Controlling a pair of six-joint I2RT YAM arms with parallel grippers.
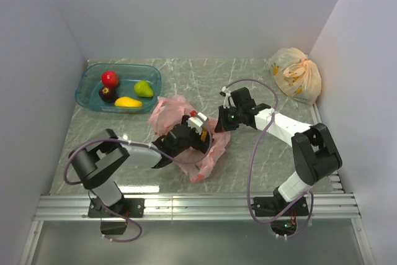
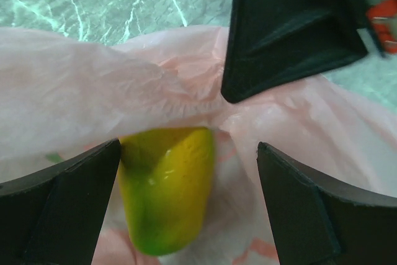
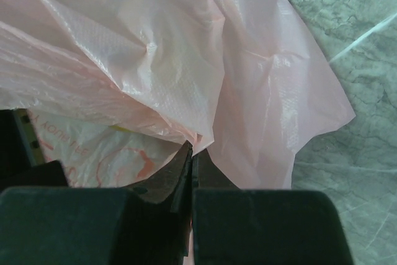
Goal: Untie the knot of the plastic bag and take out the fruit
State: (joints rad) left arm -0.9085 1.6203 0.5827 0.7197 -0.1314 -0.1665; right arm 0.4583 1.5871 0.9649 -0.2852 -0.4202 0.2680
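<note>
One pink plastic bag (image 1: pixel 170 111) lies crumpled in the middle of the bench (image 1: pixel 205 79). One yellow and green fruit (image 2: pixel 166 184) sits inside it. The left gripper (image 2: pixel 188 147) reaches into the bag. Its jaws are spread wide, one on each side of that fruit. The right gripper (image 3: pixel 191 153) has its jaws pressed together, pinching an edge of the pink bag.

Four more pieces sit in one blue tray (image 1: pixel 85 91) at the far left. They are one red apple (image 1: pixel 110 77), one dark purple fruit (image 1: pixel 107 94), one green pear (image 1: pixel 144 89) and one long yellow fruit (image 1: pixel 128 102). One pale yellow bag (image 1: pixel 296 74) with orange print stands in the far right corner.

The pink bag has red print on it, but the letters are too crumpled to read.
</note>
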